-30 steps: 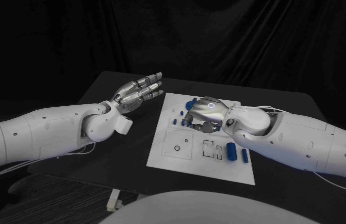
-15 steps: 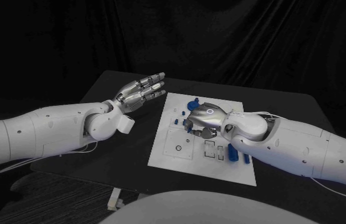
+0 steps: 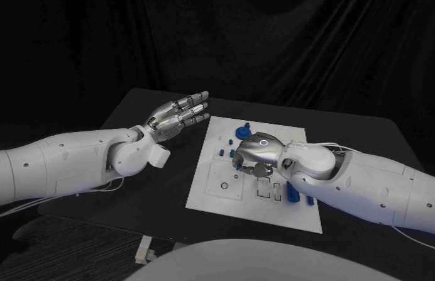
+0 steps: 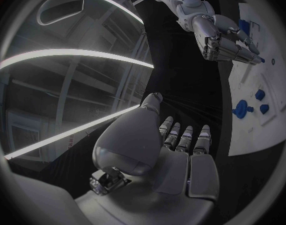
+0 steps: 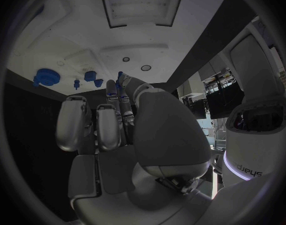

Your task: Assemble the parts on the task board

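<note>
Black drapes back a dark bench point(image 3: 136, 187) where the white task board point(image 3: 227, 205) lies centred. Right hand point(image 3: 256, 153) hovers low over its middle, fingers curled; whether they hold a part is unclear. A careless descent could scatter the small blue parts point(image 3: 243, 131) beyond. Left hand point(image 3: 178, 114) waits released, beside the board.

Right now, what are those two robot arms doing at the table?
The robot is putting small blue parts together on a white task board that lies on the black table. Its right hand hangs low over the middle of the board with its fingers curled down, and something blue shows at their tips, though I cannot tell if it is held. The left hand is raised beside the board, open, holding nothing. More blue parts lie near the board's right edge.
</note>
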